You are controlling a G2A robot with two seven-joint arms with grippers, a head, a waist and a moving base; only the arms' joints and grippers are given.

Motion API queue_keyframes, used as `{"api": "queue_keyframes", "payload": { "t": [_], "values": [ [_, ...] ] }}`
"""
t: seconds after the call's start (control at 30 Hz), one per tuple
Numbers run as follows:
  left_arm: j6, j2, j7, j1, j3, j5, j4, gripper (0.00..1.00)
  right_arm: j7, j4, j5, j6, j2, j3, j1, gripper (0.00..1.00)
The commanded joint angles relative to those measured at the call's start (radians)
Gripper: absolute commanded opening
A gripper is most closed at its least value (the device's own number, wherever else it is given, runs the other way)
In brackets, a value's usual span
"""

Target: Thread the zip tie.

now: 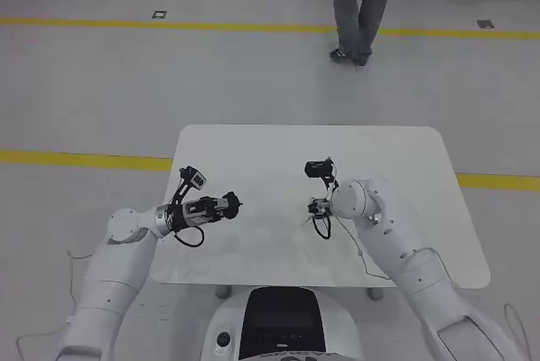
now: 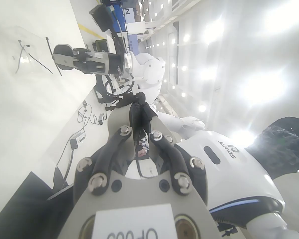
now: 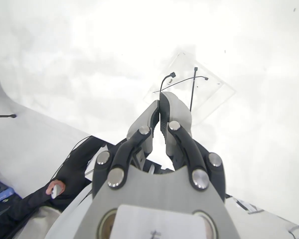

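A black zip tie [image 3: 164, 82] curls up out of my right gripper [image 3: 160, 100], which is shut on it just above a clear flat tray [image 3: 214, 93]. In the left wrist view the same tie [image 2: 50, 47] crosses the right gripper [image 2: 58, 59] as a thin straight strip. Two more zip ties [image 3: 192, 90] lie crossed on the tray [image 2: 15, 60]. My left gripper [image 2: 139, 103] is shut, with a black thing held between its pads. It hangs over the table's left part [image 1: 234, 205], pointing toward the right gripper [image 1: 319, 213] and well apart from it.
The white table [image 1: 387, 180] has bare surface on its right half and far side. Its near edge runs well below both grippers.
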Motion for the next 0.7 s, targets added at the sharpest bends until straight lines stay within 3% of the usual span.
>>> {"api": "queue_keyframes", "payload": {
  "t": [0.0,0.17,0.43,0.53,0.67],
  "values": [
    [0.0,0.0,0.0,0.0,0.0,0.0,0.0,0.0,-0.013,-0.039,0.053,-0.035,0.008,0.046,-0.035,0.0],
    [0.0,0.0,0.0,0.0,0.0,0.0,0.0,0.0,-0.026,-0.083,0.223,-0.133,0.024,0.147,-0.097,0.0],
    [0.0,0.0,0.0,0.0,0.0,0.0,0.0,0.0,-0.026,-0.083,0.223,-0.133,0.024,0.147,-0.097,0.0],
    [0.0,0.0,0.0,0.0,0.0,0.0,0.0,0.0,-0.102,-0.06,0.282,-0.142,0.021,0.151,-0.114,0.0],
    [0.0,0.0,0.0,0.0,0.0,0.0,0.0,0.0,-0.232,-0.089,0.425,-0.163,0.018,0.187,-0.155,0.0]
  ]
}}
